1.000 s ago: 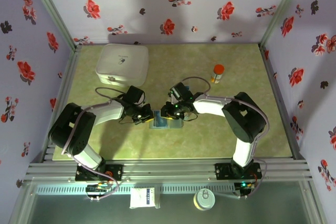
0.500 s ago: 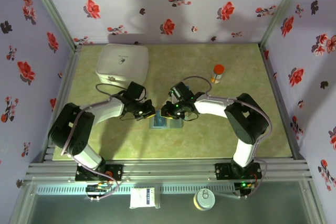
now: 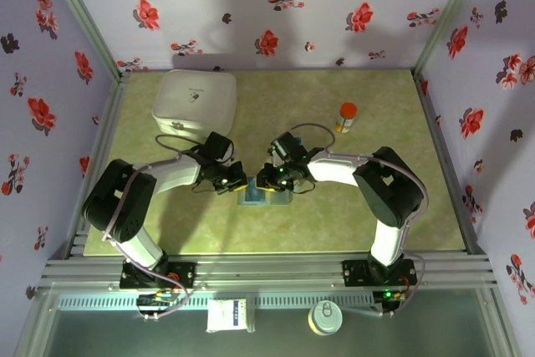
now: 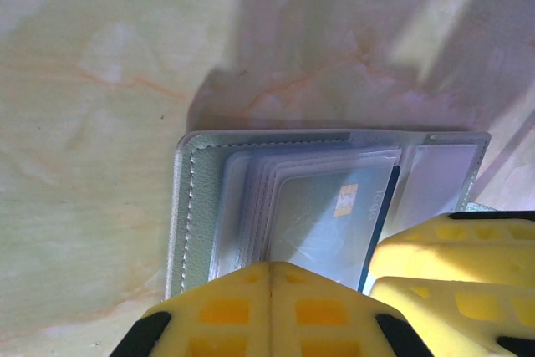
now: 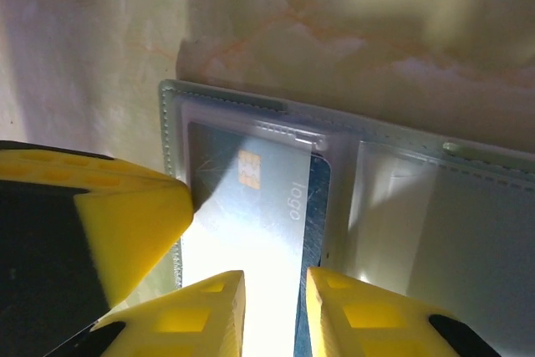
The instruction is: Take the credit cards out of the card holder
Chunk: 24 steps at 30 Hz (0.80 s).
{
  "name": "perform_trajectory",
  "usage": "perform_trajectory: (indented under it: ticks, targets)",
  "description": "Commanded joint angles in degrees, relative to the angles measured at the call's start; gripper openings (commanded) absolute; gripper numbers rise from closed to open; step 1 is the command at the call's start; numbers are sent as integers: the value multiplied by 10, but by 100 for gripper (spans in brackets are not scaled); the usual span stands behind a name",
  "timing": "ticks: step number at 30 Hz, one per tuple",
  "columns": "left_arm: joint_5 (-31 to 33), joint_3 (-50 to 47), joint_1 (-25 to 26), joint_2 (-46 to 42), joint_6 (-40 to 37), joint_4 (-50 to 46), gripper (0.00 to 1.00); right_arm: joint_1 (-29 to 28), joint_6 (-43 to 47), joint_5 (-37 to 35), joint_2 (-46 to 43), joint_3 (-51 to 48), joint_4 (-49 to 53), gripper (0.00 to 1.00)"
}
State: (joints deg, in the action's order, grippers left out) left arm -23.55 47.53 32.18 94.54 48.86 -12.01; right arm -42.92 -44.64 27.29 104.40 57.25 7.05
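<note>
Standing by the rig, I see the green marbled surface [image 3: 352, 219] carrying a white box [image 3: 195, 102] at the far left and an orange-capped bottle [image 3: 347, 116] at the far right. Both are well apart from the work and play no part in it.

Both arms reach in toward the middle, where the card holder [image 4: 194, 206] lies opened flat, its clear sleeves facing up. Lying open like that, it leaves the sleeve mouths free to get at.

The left pincer [image 4: 272, 277] has its yellow pads pressed together, and it is at the left edge of the holder's left panel. I judge it is there to pin the soft wallet so it does not slide or fold when something is pulled from it.

The right pincer [image 5: 274, 277] stands just beside it, its pads a narrow gap apart over the middle of a blue credit card [image 5: 251, 206]. It does not yet have hold of that card.

The card sits mostly inside its sleeve, chip and printing showing through the plastic, so it is not yet out.
</note>
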Motion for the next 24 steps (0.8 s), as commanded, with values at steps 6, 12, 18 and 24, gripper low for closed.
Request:
perform_trajectory:
  ticks: [6, 12, 18, 24]
  targets:
    - [9, -1, 1, 4, -11, -12, 0, -5, -20, 32, 17, -7, -44, 22]
    - [9, -5, 1, 1, -10, -10, 0, -5, -19, 31, 20, -8, -39, 22]
    - [10, -5, 1, -2, -10, -10, 0, -5, -4, -4, 6, -10, 1, 26]
    - [11, -8, 1, -1, -10, -9, 0, -5, -1, -10, -13, -11, 8, 28]
